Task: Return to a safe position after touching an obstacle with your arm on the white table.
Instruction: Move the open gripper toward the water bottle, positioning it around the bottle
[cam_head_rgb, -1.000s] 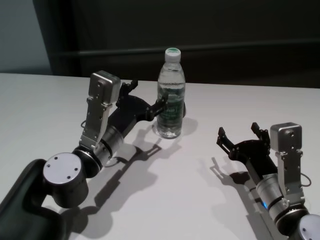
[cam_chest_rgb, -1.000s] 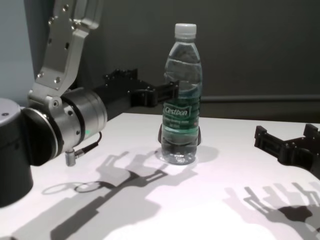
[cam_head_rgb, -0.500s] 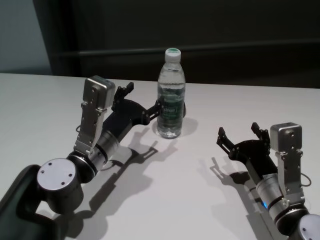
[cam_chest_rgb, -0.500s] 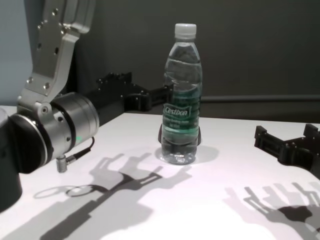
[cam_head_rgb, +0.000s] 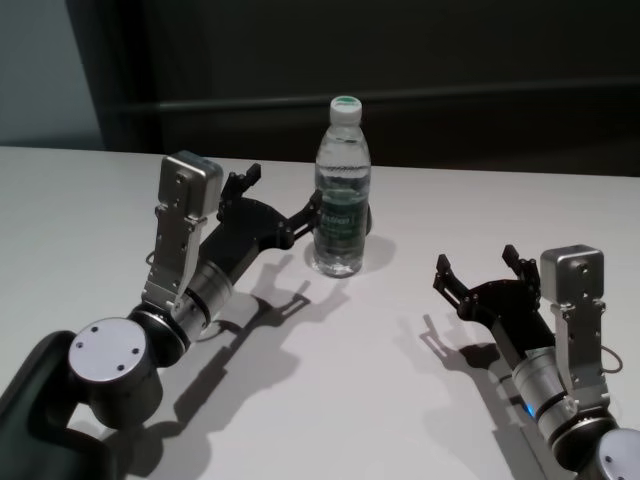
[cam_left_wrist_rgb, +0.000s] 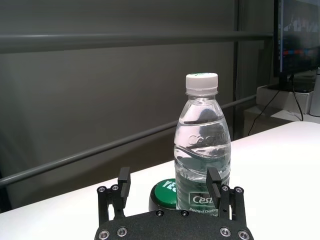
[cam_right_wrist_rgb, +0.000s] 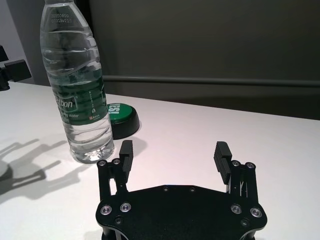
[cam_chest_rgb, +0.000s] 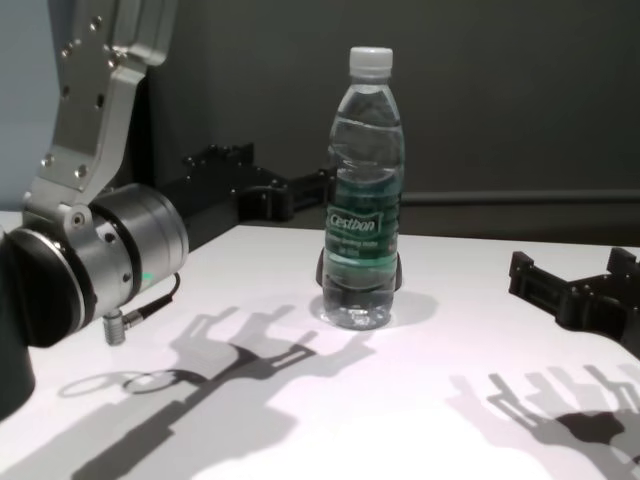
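Note:
The obstacle, a clear water bottle (cam_head_rgb: 341, 195) with a white cap and green label, stands upright on the white table (cam_head_rgb: 380, 400). My left gripper (cam_head_rgb: 282, 195) hovers open just left of the bottle. Its nearer finger (cam_head_rgb: 310, 210) is close beside the label, and I cannot tell whether it touches. In the left wrist view the bottle (cam_left_wrist_rgb: 202, 150) rises right behind the open left gripper (cam_left_wrist_rgb: 169, 181). My right gripper (cam_head_rgb: 478, 262) rests open low over the table, well to the bottle's right. The chest view shows the bottle (cam_chest_rgb: 364, 200) between both arms.
A round black puck with a green top (cam_right_wrist_rgb: 120, 117) lies right behind the bottle, also visible in the left wrist view (cam_left_wrist_rgb: 165, 192). The table's far edge (cam_head_rgb: 480, 168) runs just beyond it, before a dark wall.
My left arm has drawn back and to the left, away from the bottle, and sits a little lower. The bottle stayed upright in place. My right arm has not moved.

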